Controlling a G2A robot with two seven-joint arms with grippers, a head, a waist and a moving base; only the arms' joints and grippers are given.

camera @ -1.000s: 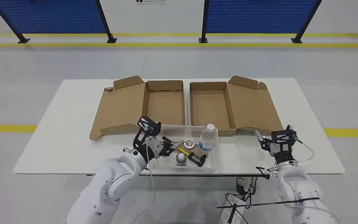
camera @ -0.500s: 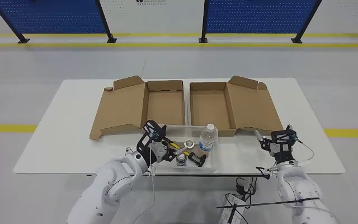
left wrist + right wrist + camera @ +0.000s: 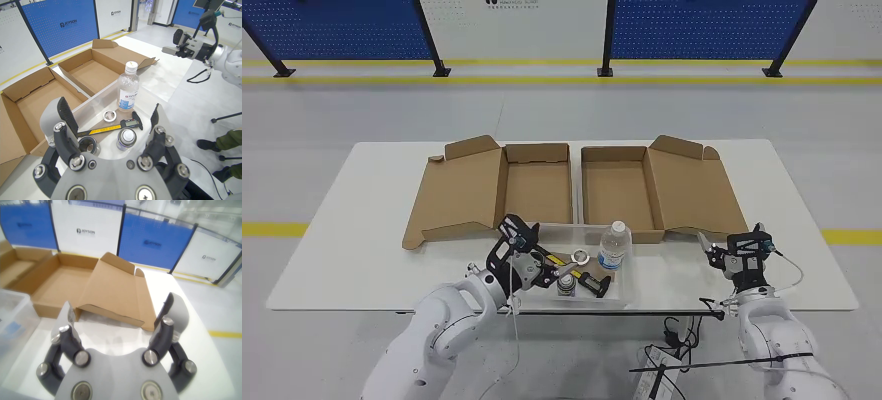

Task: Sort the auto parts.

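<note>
Bearing (image 3: pixel 88 144), metal ring (image 3: pixel 109 115), caliper (image 3: pixel 105 129) and small can (image 3: pixel 127 138) in clear tray (image 3: pixel 13 308) at near edge of table (image 3: pixel 362 230), upright bottle (image 3: pixel 128 91) alongside. Left gripper (image 3: pixel 109 102) spread wide well above; bearing close under one finger in wrist view. Right gripper (image 3: pixel 118 299) wide, empty, far right beside right cardboard box (image 3: pixel 617 190).

White table (image 3: pixel 332 260) stands on pale grey floor (image 3: pixel 342 115). Yellow floor lines (image 3: pixel 542 79) run behind and beside it. Backdrop: blue perforated panels (image 3: pixel 342 28) alternating with white panels (image 3: pixel 517 25), on black posts (image 3: pixel 430 42). Lighting even.
</note>
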